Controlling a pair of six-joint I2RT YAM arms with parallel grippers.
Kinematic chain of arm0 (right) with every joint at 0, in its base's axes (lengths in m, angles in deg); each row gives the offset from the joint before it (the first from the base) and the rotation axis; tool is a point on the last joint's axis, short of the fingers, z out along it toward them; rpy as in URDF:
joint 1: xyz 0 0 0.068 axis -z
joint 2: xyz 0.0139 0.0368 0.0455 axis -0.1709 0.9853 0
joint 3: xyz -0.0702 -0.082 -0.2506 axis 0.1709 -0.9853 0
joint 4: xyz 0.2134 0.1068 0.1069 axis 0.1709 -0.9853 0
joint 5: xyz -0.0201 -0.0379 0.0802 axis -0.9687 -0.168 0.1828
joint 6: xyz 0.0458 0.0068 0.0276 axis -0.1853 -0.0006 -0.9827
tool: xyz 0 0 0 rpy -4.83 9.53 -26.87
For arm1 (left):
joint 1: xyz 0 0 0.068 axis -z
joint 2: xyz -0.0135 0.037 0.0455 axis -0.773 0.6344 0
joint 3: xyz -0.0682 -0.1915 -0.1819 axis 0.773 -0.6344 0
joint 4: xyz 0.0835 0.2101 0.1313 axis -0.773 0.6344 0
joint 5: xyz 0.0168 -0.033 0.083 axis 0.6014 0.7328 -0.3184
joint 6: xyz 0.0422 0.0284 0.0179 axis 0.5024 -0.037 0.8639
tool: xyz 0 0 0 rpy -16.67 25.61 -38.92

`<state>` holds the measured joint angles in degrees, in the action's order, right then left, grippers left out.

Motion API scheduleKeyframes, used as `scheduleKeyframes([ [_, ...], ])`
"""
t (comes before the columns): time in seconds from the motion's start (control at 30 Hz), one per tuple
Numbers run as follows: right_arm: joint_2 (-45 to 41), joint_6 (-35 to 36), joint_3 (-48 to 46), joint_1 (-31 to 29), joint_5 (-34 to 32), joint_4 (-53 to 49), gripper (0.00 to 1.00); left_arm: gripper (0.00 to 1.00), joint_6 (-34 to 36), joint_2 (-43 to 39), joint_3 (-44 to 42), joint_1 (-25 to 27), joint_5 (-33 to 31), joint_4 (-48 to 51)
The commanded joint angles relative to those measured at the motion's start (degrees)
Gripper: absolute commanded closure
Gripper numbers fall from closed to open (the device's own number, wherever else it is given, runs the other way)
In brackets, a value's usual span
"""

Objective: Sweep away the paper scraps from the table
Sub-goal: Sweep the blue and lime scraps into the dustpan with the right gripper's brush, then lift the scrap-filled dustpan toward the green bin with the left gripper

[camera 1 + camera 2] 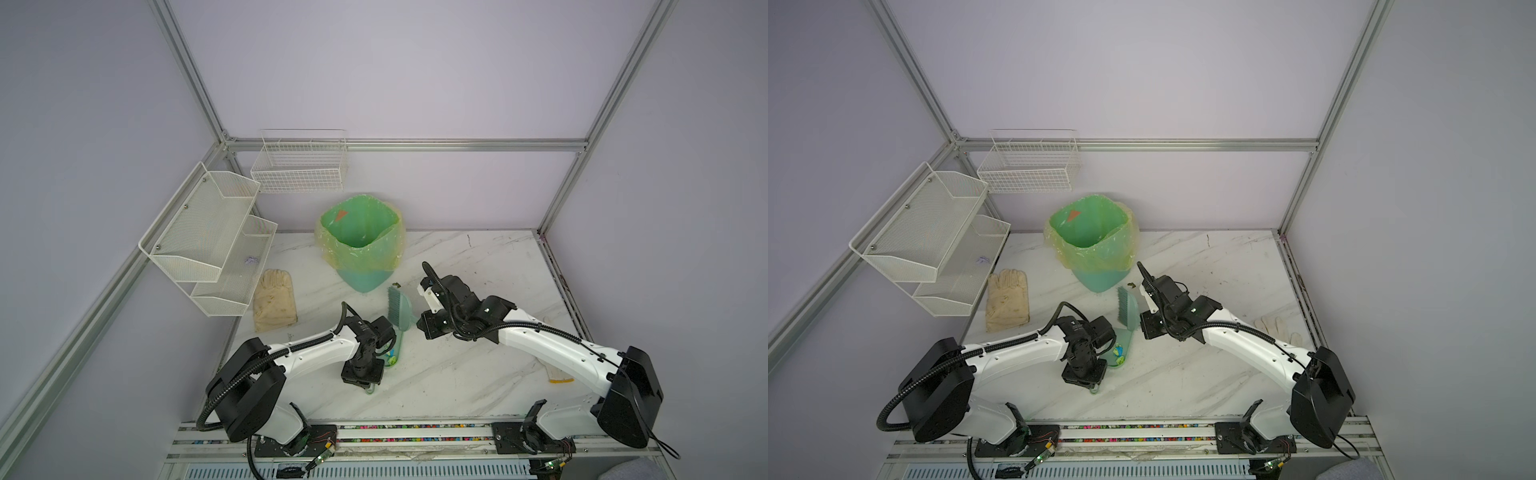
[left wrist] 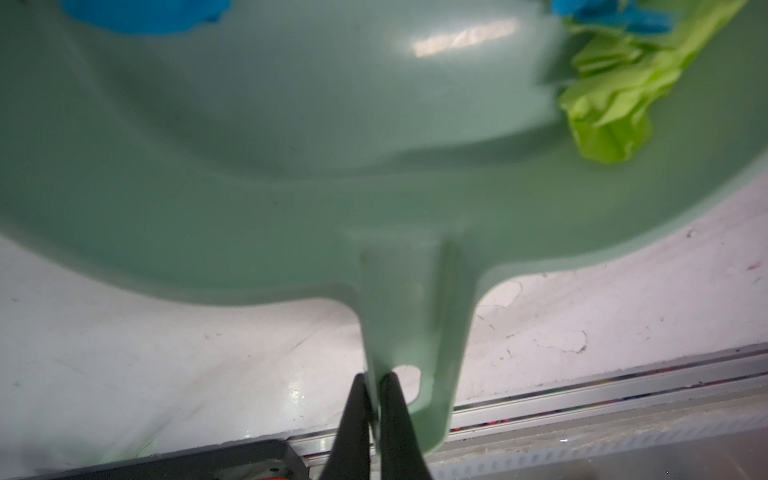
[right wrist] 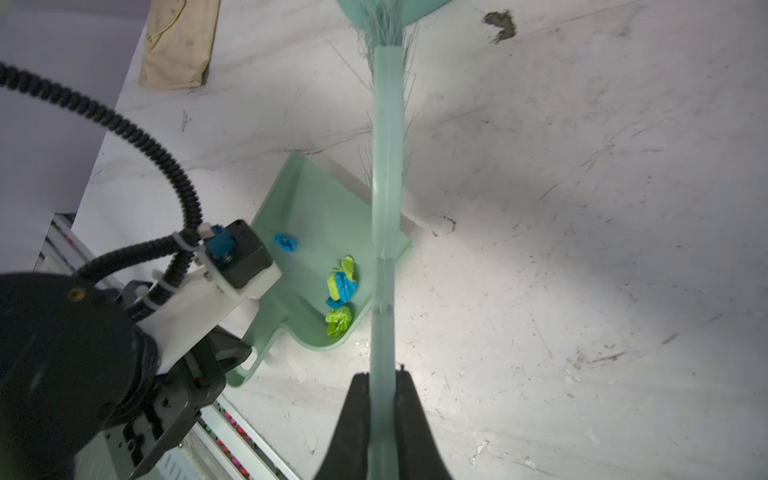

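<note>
Several blue and lime-green paper scraps (image 3: 343,284) lie inside the mint-green dustpan (image 3: 316,224), gathered near its handle end; they also show in both top views (image 1: 390,356) (image 1: 1119,353). My left gripper (image 2: 374,378) is shut on the dustpan's handle (image 2: 409,316), with a green scrap (image 2: 611,104) close ahead in the pan. My right gripper (image 3: 381,376) is shut on the teal brush (image 3: 386,166). The brush (image 1: 399,309) reaches past the pan's side toward the bin. I see no scraps loose on the table (image 1: 478,374).
A green-lined bin (image 1: 361,245) stands at the back centre, with a small dark speck (image 3: 500,25) near its base. A cream glove (image 1: 274,305) lies at left under the white mesh racks (image 1: 208,241). Another glove (image 1: 1273,324) lies at right. A grooved rail (image 1: 415,428) runs along the front.
</note>
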<state>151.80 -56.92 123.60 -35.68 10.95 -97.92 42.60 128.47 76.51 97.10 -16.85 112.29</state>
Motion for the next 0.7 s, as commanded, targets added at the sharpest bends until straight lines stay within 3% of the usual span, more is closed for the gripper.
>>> scheduleKeyframes([
  [0.0,-0.25,-2.50,2.59,2.02,-2.72,0.26,1.00,1.00,1.66,-2.05,4.96,-0.58,0.57,1.51],
  [0.17,-0.44,-2.45,4.09,4.50,-4.51,-0.21,1.00,1.00,2.00,-5.79,6.79,-2.23,1.78,1.86],
  [0.67,-1.11,-1.91,3.61,6.22,-3.45,-0.12,1.00,1.00,3.93,-8.69,7.73,-6.75,-2.45,6.04],
])
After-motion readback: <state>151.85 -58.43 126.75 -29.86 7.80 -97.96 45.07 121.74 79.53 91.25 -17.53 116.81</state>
